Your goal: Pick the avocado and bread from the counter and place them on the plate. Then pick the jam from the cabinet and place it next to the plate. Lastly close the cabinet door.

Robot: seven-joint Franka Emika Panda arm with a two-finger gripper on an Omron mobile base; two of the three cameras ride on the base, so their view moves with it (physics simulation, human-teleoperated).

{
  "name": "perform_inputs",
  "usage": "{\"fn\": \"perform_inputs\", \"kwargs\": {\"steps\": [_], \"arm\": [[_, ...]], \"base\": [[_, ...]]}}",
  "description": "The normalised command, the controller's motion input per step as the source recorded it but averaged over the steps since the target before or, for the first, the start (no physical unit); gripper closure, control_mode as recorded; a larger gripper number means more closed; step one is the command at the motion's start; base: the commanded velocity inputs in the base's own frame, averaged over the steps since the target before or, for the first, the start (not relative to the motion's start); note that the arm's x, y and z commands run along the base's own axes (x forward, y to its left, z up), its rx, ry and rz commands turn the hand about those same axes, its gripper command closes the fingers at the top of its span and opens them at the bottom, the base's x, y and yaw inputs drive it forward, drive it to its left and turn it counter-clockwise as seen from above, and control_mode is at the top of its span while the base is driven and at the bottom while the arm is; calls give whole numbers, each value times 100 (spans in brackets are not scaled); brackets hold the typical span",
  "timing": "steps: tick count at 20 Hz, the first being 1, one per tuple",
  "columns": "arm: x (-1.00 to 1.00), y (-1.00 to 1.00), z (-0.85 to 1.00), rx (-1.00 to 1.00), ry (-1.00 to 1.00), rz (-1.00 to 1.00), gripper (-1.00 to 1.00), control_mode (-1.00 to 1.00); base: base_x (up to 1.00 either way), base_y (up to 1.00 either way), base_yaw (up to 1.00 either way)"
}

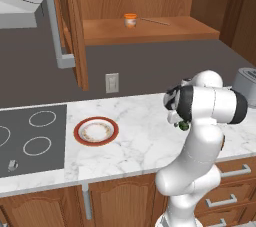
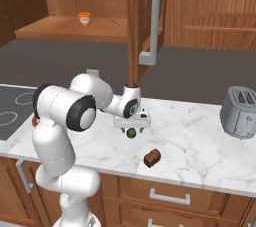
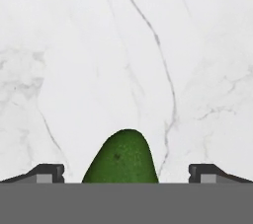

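Observation:
My gripper (image 2: 131,130) hangs low over the white marble counter (image 2: 200,141) and is open. The dark green avocado (image 2: 131,133) lies between its two fingers. In the hand view the avocado (image 3: 121,158) sits at the bottom centre, and a gap shows between it and each fingertip (image 3: 48,172). The brown bread (image 2: 152,158) lies on the counter, nearer the front edge to the right. The red-rimmed plate (image 1: 80,132) rests left of the arm. On the shelf of the open cabinet (image 1: 150,30) stands the orange jam (image 1: 130,20), and the cabinet door (image 1: 76,31) is swung out.
A dark stovetop (image 1: 30,141) lies left of the plate. A grey toaster (image 2: 242,112) stands at the counter's right end. The door's grey bar handle (image 2: 155,16) hangs above the arm. Wooden drawers (image 2: 170,196) run below the counter.

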Motion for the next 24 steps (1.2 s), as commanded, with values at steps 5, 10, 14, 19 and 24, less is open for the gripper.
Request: {"fn": "perform_inputs", "kwargs": {"steps": [5,10,14,19,24], "arm": [[0,-2,-32,0,7,0,-100,-100],[0,0,-29,0,7,0,-100,-100],[3,0,-32,-1,14,0,100,-100],[-4,0,-13,2,17,0,100,-100],[-27,2,33,11,0,-2,100,-100]], "base": [[0,0,0],[0,0,0],[0,0,0],[0,0,0],[0,0,0]]}}
